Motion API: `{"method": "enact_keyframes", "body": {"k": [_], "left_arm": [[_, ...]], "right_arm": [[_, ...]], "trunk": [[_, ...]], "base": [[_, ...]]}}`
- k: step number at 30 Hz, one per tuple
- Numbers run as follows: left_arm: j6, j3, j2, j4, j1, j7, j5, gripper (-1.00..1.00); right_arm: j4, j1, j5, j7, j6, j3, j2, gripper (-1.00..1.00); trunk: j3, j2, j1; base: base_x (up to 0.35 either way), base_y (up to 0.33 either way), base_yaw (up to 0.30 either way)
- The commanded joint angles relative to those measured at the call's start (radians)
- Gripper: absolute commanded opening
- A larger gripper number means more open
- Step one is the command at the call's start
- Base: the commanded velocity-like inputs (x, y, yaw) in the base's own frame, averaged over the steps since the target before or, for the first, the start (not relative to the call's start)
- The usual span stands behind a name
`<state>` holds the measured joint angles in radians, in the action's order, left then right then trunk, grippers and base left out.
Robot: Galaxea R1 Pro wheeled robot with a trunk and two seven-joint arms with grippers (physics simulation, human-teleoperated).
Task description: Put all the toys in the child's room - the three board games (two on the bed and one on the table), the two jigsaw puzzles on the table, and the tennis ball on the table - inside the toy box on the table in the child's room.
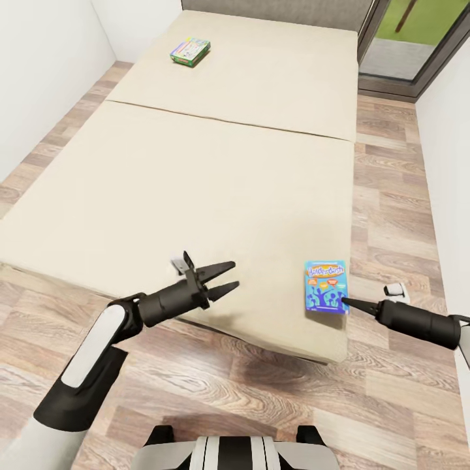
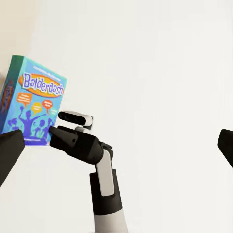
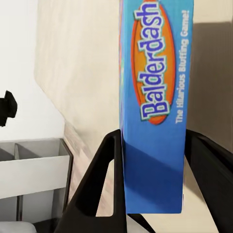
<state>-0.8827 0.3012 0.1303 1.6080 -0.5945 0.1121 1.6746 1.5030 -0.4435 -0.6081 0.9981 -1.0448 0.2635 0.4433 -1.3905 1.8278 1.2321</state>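
Note:
A blue "Balderdash" board game (image 1: pixel 326 287) is held up off the bed by my right gripper, near the front right corner of the bed (image 1: pixel 196 183). My right gripper (image 1: pixel 346 302) reaches in from the right. In the right wrist view its two fingers (image 3: pixel 104 165) sit flush against both faces of the blue box (image 3: pixel 155 97). In the left wrist view the right gripper (image 2: pixel 54 137) meets the box (image 2: pixel 34 99) at its corner. My left gripper (image 1: pixel 222 279) hangs open over the bed's front edge, holding nothing. A second board game (image 1: pixel 190 51), green and yellow, lies far back on the mattress.
Wood-plank floor (image 1: pixel 391 215) runs along the bed's right side and front. A glass door (image 1: pixel 405 39) stands at the back right and a white wall (image 1: pixel 39 78) on the left. A grey compartment unit (image 3: pixel 34 174) shows in the right wrist view.

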Motion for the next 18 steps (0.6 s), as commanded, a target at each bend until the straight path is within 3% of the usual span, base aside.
{"method": "enact_keyframes", "body": {"k": [1, 4, 5, 7, 8, 10, 13, 18], "left_arm": [[-0.001, 0.0, 0.002, 0.0, 0.0, 0.008, -0.004, 1.0], [0.001, -0.083, 0.086, -0.003, 0.093, 0.025, -0.006, 1.0], [0.001, -0.083, 0.086, -0.003, 0.093, 0.025, -0.006, 1.0], [0.003, -0.15, 0.142, -0.002, 0.175, 0.032, -0.008, 1.0], [0.003, -0.15, 0.142, -0.002, 0.175, 0.032, -0.008, 1.0], [0.006, -0.216, 0.182, -0.001, 0.263, 0.038, -0.009, 1.0], [0.007, -0.292, 0.216, -0.001, 0.372, 0.062, -0.009, 1.0], [0.008, -0.345, 0.24, 0.0, 0.457, 0.141, -0.01, 1.0]], "right_arm": [[0.0, 0.0, 0.006, 0.006, -0.002, 0.001, 0.0, -1.0], [0.021, 0.001, 0.005, 0.006, -0.002, 0.001, 0.003, -1.0], [0.021, 0.001, 0.005, 0.006, -0.002, 0.001, 0.003, -1.0], [0.032, 0.005, 0.005, 0.006, -0.002, 0.001, 0.005, -1.0], [0.032, 0.005, 0.005, 0.006, -0.002, 0.001, 0.005, -1.0], [0.042, 0.008, 0.005, 0.007, -0.002, 0.002, 0.006, -1.0], [0.06, 0.012, 0.005, 0.007, -0.002, 0.003, 0.009, -1.0], [0.087, 0.022, 0.005, 0.007, -0.002, 0.004, 0.015, -1.0]], "trunk": [[0.0, 0.0, 0.0], [0.0, 0.0, 0.0], [0.0, 0.0, 0.0], [0.0, 0.0, 0.0], [0.0, 0.0, 0.0], [0.0, 0.0, 0.0], [0.0, 0.0, 0.0], [0.0, 0.0, 0.0]], "base": [[0.0, 0.0, 0.0], [0.0, 0.0, 0.0], [0.0, 0.0, 0.0], [0.0, 0.0, 0.0], [0.0, 0.0, 0.0], [0.0, 0.0, 0.0], [0.0, 0.0, 0.0], [0.0, 0.0, 0.0]]}}
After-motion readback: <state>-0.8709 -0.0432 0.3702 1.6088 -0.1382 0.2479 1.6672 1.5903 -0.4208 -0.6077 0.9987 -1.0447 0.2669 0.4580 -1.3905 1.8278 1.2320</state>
